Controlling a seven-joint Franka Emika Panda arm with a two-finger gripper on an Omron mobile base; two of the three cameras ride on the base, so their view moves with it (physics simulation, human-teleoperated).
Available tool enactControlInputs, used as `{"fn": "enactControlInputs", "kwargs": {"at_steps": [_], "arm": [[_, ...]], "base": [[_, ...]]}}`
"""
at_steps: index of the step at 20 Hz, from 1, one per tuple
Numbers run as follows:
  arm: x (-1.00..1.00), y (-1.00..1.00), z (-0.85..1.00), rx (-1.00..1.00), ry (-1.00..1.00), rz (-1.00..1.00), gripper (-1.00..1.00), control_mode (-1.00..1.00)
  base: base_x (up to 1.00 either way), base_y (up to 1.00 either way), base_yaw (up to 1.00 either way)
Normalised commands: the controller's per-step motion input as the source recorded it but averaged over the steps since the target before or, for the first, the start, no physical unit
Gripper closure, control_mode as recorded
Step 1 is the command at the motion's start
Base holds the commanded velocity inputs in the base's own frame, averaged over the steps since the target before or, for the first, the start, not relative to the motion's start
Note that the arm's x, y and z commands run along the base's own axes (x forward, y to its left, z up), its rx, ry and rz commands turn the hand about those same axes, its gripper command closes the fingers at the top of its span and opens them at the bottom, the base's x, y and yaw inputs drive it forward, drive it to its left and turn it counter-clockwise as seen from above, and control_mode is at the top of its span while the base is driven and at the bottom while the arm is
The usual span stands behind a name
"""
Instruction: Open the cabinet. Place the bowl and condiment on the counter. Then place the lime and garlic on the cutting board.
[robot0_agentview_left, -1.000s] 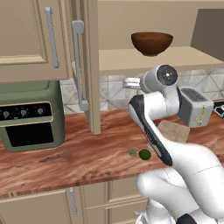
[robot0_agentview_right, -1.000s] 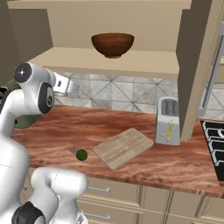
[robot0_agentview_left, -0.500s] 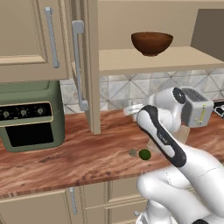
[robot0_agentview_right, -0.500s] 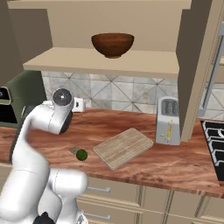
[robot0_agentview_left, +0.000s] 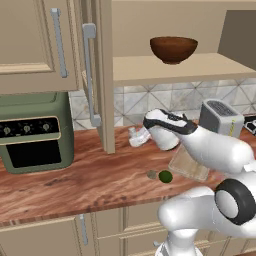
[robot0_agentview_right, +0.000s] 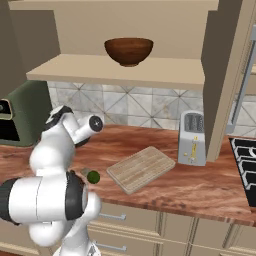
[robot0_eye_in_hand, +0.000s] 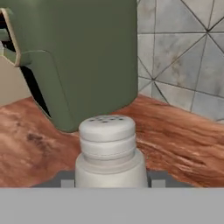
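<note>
My gripper (robot0_agentview_left: 137, 139) is shut on the condiment (robot0_agentview_left: 134, 135), a small pale shaker held low over the counter (robot0_agentview_left: 75, 180) beside the open cabinet door (robot0_agentview_left: 97, 75). In the hand view the condiment (robot0_eye_in_hand: 107, 148) stands between my gripper's (robot0_eye_in_hand: 109, 179) fingers, perforated cap up. The dark wooden bowl (robot0_agentview_left: 173, 48) (robot0_agentview_right: 129, 50) rests on the cabinet shelf (robot0_agentview_right: 115, 70). The lime (robot0_agentview_left: 165, 176) (robot0_agentview_right: 93, 176) and the garlic (robot0_agentview_left: 151, 174) lie together on the counter just left of the cutting board (robot0_agentview_right: 141, 168) (robot0_agentview_left: 187, 165).
A green countertop oven (robot0_agentview_left: 35, 130) (robot0_eye_in_hand: 78, 57) stands at the left, close ahead of the hand. A grey toaster (robot0_agentview_left: 220, 116) (robot0_agentview_right: 192, 137) sits behind the board. The other cabinet door (robot0_agentview_right: 225, 75) hangs open at the right, a stove (robot0_agentview_right: 245, 165) beyond it.
The arm has swung down and to the left from shelf height to just above the counter, carrying the condiment. Bowl, lime, garlic and board have stayed put.
</note>
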Motion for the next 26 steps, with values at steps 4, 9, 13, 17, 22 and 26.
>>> {"fn": "enactControlInputs", "kwargs": {"at_steps": [4, 9, 13, 17, 22, 26], "arm": [[0.69, 0.63, -0.35, 0.00, -0.03, 0.32, 1.00, -1.00], [0.81, 0.60, -0.09, 0.00, 0.00, 0.26, 1.00, -1.00], [0.79, 0.47, -0.21, 0.00, 0.00, 0.21, 1.00, -1.00], [0.64, 0.42, -0.35, 0.00, 0.00, 0.19, 1.00, -1.00], [0.46, 0.34, -0.46, 0.02, 0.04, 0.11, 1.00, -1.00], [0.39, 0.06, -0.40, 0.14, 0.15, 0.03, 1.00, -1.00]], "base": [[0.00, 0.00, 0.00], [0.00, 0.00, 0.00], [0.00, 0.00, 0.00], [0.00, 0.00, 0.00], [0.00, 0.00, 0.00], [0.00, 0.00, 0.00]]}}
